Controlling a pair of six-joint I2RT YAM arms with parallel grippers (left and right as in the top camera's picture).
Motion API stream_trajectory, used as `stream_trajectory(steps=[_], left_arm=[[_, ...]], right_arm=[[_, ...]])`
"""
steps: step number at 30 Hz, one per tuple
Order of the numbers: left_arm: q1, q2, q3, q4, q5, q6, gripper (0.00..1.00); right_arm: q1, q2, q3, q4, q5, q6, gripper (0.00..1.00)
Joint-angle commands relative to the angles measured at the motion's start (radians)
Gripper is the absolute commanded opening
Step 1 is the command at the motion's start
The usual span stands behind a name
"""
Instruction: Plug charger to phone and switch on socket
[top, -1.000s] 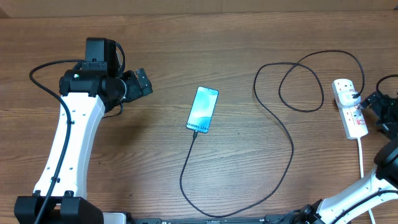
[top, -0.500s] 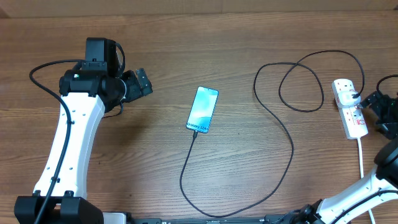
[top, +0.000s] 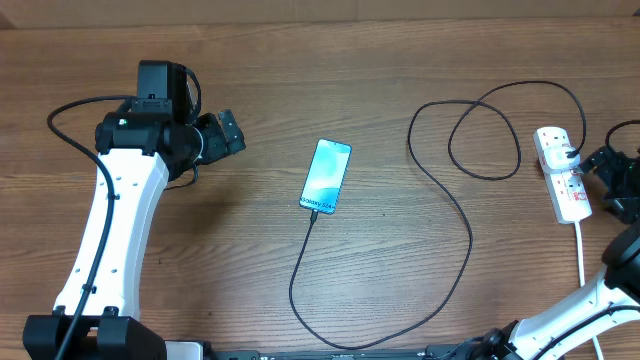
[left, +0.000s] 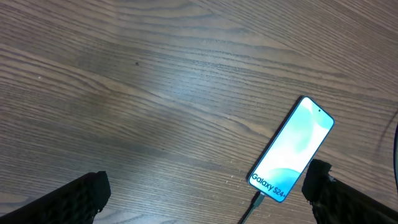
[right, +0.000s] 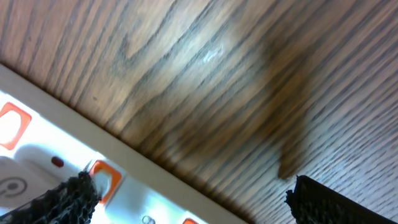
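Note:
The phone (top: 326, 176) lies screen-up mid-table, its light blue screen reading "Galaxy S24+" (left: 292, 149). The charger (top: 470, 235), a thin black cable, meets the phone's bottom edge with its connector (left: 256, 202). From there it loops along the front of the table and curls back to a plug in the socket (top: 563, 175). My left gripper (top: 228, 133) hangs open to the left of the phone, nothing between its fingers (left: 62, 202). My right gripper (top: 608, 182) is open just right of the socket, whose orange-red switches (right: 102, 177) show low and left in the right wrist view.
Bare wood table all around. The socket's white cord (top: 581, 255) runs toward the front edge on the right. A black cable (top: 70, 110) arcs off the left arm at the far left.

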Motion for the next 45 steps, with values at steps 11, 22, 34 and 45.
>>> stream_trajectory(steps=[11, 22, 34, 45], left_arm=[[-0.001, -0.018, 0.011, 0.0, -0.007, 0.011, 1.0], [-0.001, -0.018, 0.011, 0.0, -0.007, 0.011, 1.0], [-0.001, -0.018, 0.011, 0.0, -0.007, 0.011, 1.0], [-0.001, -0.018, 0.011, 0.0, -0.007, 0.011, 1.0]], right_arm=[[0.013, 0.01, -0.039, -0.036, -0.008, -0.02, 1.0], [-0.024, -0.039, 0.013, -0.089, 0.005, -0.016, 1.0], [-0.009, -0.211, 0.006, -0.103, -0.12, -0.027, 0.96], [0.055, -0.208, -0.024, -0.102, -0.117, -0.042, 1.0]])
